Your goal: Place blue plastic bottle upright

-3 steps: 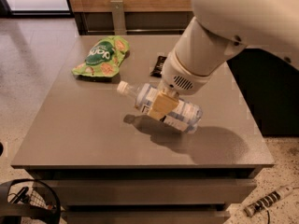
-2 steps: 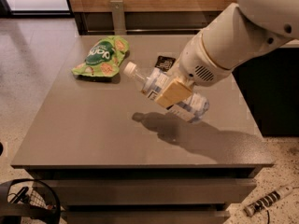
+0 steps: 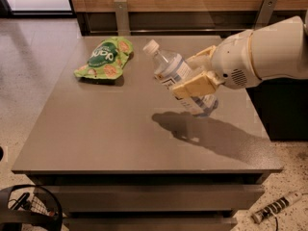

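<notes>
Holding entry, item in transit.

- **Gripper** (image 3: 188,76): right of table centre, above the surface. Its two tan fingers are closed across the midsection of the blue plastic bottle (image 3: 171,69).
- **Bottle:** airborne and clear of the table (image 3: 96,129). It is tilted, with the white cap (image 3: 150,45) pointing up and to the far left and the base low and to the right. Its shadow (image 3: 178,124) falls on the tabletop beneath.
- **Change:** a second ago the bottle hung nearly level and low over the top. It has since been raised and its cap end swung upward, with the arm moving off to the right.
- **Meaning:** judged part-way through righting. More rotation, then lowering base-first, remain.
- **Green snack bag** (image 3: 105,59): far left, well apart, unmoved.
</notes>
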